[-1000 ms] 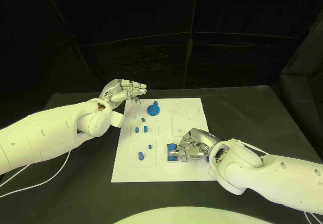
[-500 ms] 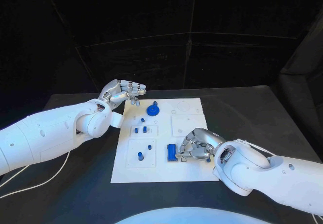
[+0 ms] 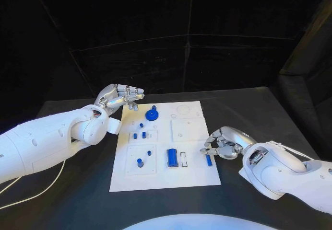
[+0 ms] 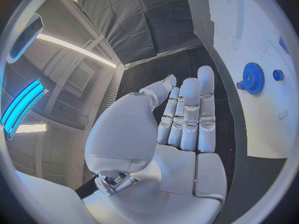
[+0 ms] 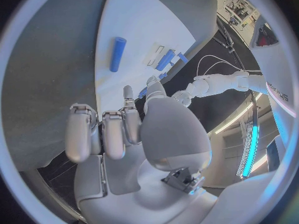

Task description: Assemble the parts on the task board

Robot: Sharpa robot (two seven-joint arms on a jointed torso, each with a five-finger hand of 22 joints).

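Observation:
The white task board [image 3: 194,172] lies mid-table. On it are a blue gear [image 3: 152,115] at the far end, small blue pegs [image 3: 140,135] further in, and a long blue block [image 3: 172,157] lying near the front. A thin blue rod [image 3: 209,160] lies loose at the board's right edge. My right hand [image 3: 222,143] hovers just beyond that edge, close to the rod, fingers curled in with nothing in them. The right wrist view shows the rod [image 5: 117,54] lying free ahead of the fingers [image 5: 102,134]. My left hand [image 3: 119,97] is raised over the board's far left corner, holding nothing, fingers [image 4: 190,114] extended beside the gear [image 4: 253,77].
A white cable [image 3: 34,191] trails over the black table at the left. Bare tabletop [image 3: 263,110] stretches to the right of the board. Black curtains close off the back.
My right hand has drawn away to the right from the long blue block, which now lies uncovered. The thin blue rod now shows at the board's right edge. My left hand has barely moved.

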